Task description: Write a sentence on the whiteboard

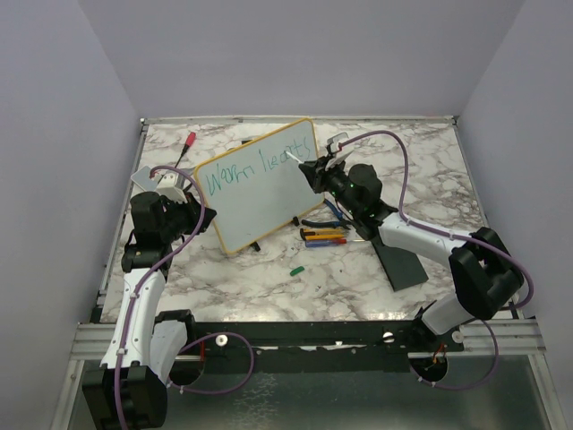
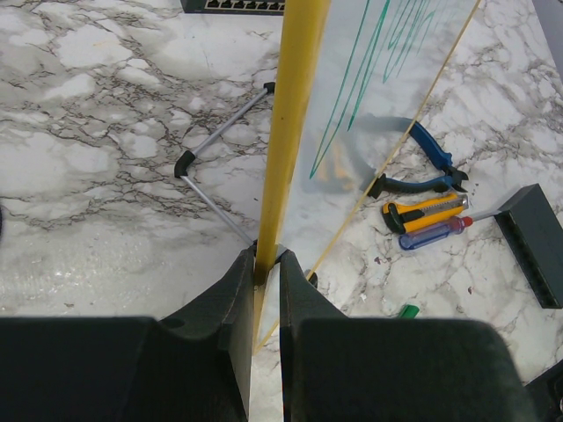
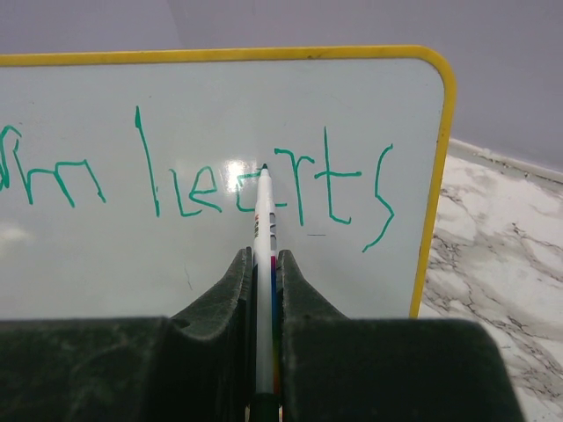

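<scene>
Top external view: whiteboard [image 1: 255,215] standing tilted on the marble table [image 1: 269,278], left of centre, with the sentence [image 1: 258,167] reading "Warm hearts" in green along its upper part. Left wrist view: left gripper [image 2: 266,262] clamped on the whiteboard's yellow edge. Right wrist view: right gripper [image 3: 264,264] closed on a white marker [image 3: 263,207], tip pointing at the "a" of "hearts".

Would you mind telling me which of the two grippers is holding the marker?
The right gripper: it is shut on the marker, while the left gripper clamps the whiteboard frame.
</scene>
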{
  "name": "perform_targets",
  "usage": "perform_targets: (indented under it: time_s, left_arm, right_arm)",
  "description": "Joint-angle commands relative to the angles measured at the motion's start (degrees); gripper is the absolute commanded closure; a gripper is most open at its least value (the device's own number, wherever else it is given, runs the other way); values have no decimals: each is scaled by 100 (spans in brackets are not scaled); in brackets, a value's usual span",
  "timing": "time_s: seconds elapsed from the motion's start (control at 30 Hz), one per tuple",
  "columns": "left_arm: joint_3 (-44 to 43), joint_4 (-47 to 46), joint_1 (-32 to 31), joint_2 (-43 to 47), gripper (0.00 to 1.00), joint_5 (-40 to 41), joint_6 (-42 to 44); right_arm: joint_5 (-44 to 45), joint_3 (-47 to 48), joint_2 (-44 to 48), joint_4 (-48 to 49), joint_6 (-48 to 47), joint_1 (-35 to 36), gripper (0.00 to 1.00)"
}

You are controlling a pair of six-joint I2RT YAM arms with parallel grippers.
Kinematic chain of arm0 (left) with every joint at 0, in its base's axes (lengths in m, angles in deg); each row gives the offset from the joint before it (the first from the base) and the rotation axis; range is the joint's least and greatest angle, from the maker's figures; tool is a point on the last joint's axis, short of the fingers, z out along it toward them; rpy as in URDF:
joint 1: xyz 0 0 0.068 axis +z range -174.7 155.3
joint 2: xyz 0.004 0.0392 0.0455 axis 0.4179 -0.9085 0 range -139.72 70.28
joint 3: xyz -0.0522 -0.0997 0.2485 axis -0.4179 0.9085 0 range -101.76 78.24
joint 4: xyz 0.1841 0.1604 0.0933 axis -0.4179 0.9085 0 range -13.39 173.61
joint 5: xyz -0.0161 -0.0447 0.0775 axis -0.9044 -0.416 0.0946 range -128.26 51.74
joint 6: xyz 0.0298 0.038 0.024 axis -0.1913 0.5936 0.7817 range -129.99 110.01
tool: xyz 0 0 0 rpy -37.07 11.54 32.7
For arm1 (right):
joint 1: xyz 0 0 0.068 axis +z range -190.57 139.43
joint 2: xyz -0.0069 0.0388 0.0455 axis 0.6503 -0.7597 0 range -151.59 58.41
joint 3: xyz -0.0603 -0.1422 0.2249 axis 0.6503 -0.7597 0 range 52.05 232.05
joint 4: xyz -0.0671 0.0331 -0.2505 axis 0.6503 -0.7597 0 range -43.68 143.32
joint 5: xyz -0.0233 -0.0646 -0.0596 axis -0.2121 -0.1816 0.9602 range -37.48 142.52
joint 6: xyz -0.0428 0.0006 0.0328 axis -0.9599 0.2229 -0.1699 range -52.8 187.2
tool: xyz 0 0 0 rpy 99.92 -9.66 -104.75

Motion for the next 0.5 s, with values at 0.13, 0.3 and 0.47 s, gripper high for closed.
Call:
perform_targets:
  time_s: [0.13, 0.3, 0.47]
  left_arm:
    - [-4, -72, 34, 19, 100, 246, -15]
    - [-4, -64, 34, 27, 100, 262, -8]
    - [-2, -64, 34, 36, 100, 261, -11]
  right_arm:
    - [-363, -186, 568, 77, 15, 18, 99]
    - [-380, -498, 1126, 19, 39, 24, 99]
    - [-553, -630, 1436, -139, -9, 16, 99]
